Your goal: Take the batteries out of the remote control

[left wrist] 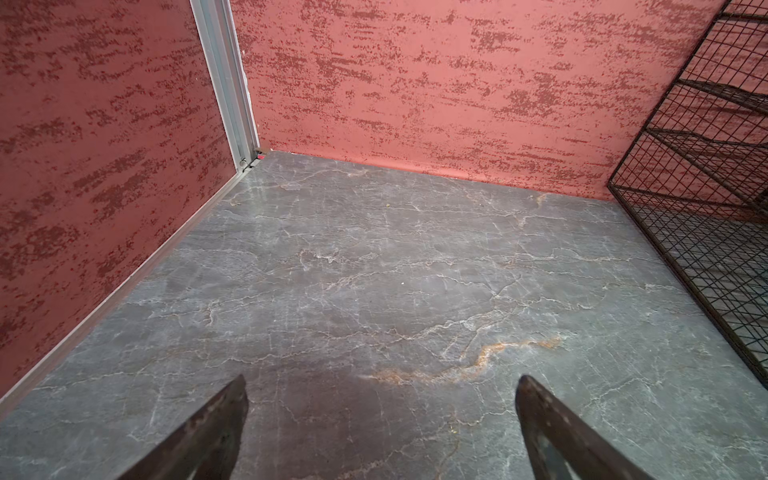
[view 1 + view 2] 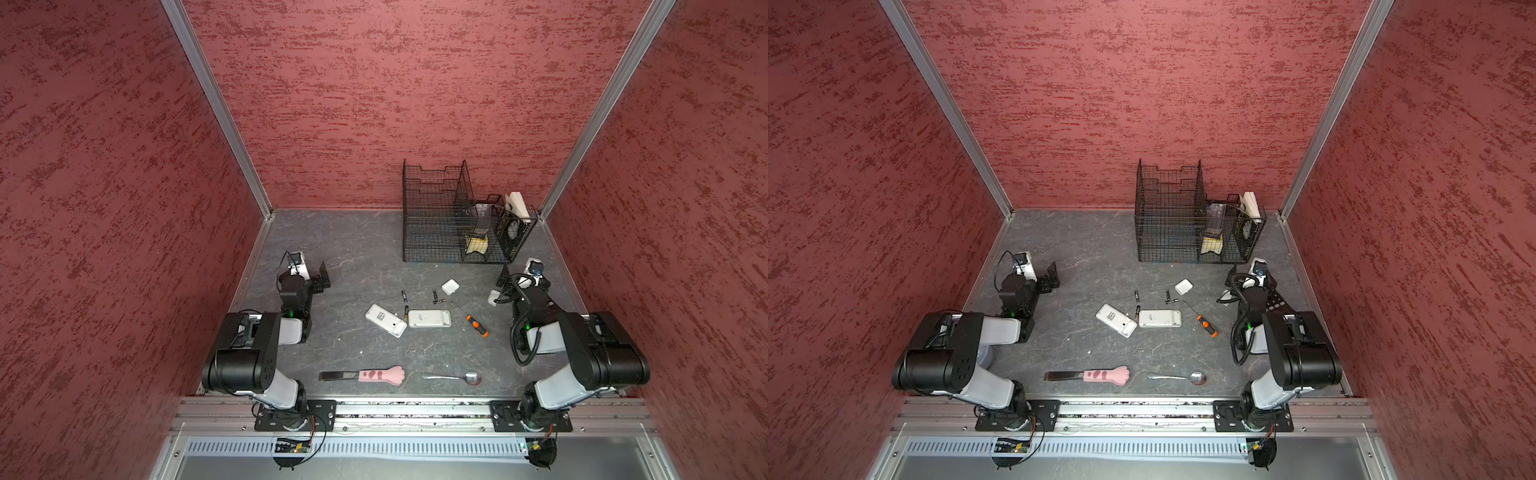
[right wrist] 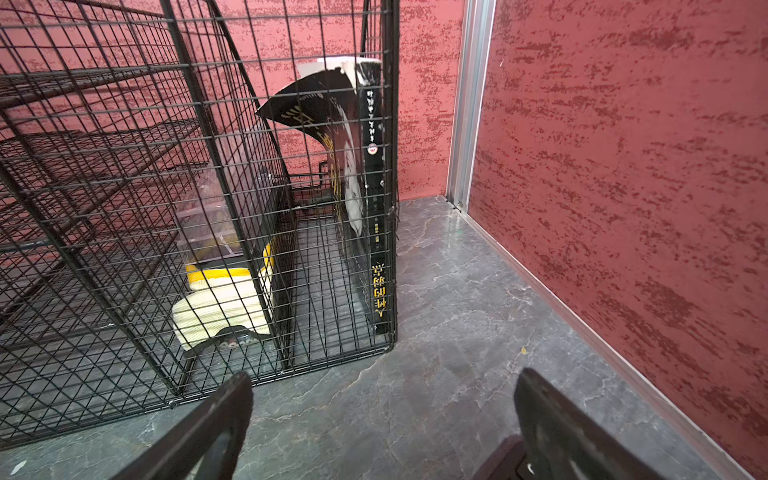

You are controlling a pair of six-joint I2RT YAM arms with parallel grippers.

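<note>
Two white remote controls lie mid-table in both top views, one tilted (image 2: 385,320) and one level (image 2: 429,318), backs up with their battery bays uncovered. Loose batteries lie just behind them: one (image 2: 403,296), one (image 2: 406,311) between the remotes, and a pair (image 2: 435,296). A white cover (image 2: 450,286) rests nearby. My left gripper (image 2: 322,276) hovers far to the left, open and empty (image 1: 382,386). My right gripper (image 2: 509,277) is at the right by the wire rack, also open and empty (image 3: 382,382). Neither wrist view shows the remotes or batteries.
An orange-handled screwdriver (image 2: 471,319) lies right of the remotes. A pink paw-shaped tool (image 2: 374,375) and a spoon (image 2: 453,377) lie near the front edge. A black wire rack (image 2: 436,224) holding a book (image 3: 376,199) and cloth stands at the back right. Another white piece (image 2: 493,297) sits beside the right arm.
</note>
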